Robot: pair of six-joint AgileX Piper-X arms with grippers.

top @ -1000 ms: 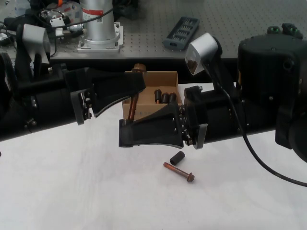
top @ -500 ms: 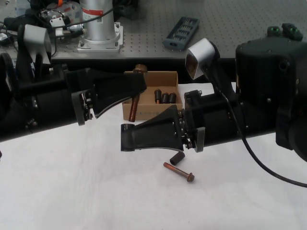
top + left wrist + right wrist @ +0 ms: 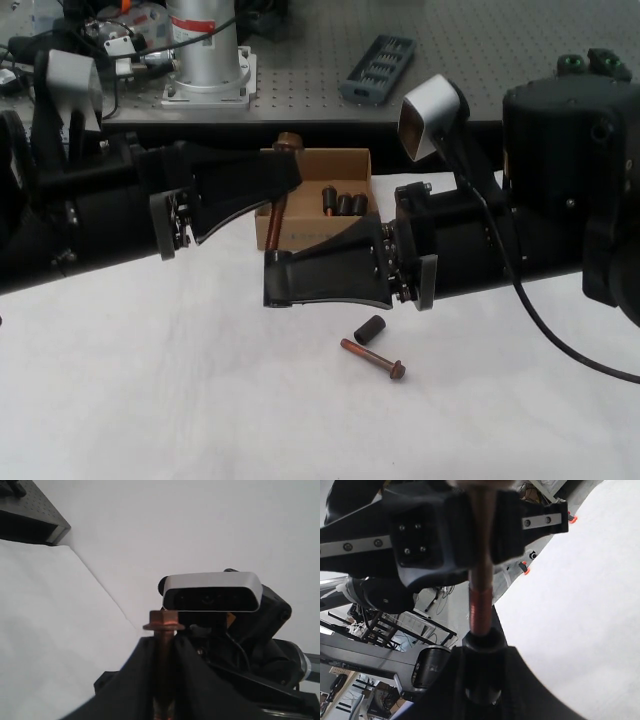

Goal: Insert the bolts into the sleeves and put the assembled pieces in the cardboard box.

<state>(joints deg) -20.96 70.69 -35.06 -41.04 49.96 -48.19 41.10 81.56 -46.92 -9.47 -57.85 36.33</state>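
One coppery hex-headed bolt point(image 3: 161, 628), in left hand point(image 3: 292, 175), meets right hand's point(image 3: 272, 278) black sleeve point(image 3: 481, 639).

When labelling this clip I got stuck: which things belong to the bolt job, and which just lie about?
Job: bolt in left claw; sleeve in right claw; cardboard box; loose bolt; loose sleeve.
Lying about: blue rack; metal post.

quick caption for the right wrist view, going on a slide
The bolt in the left gripper meets the sleeve in the right gripper, mid-assembly.
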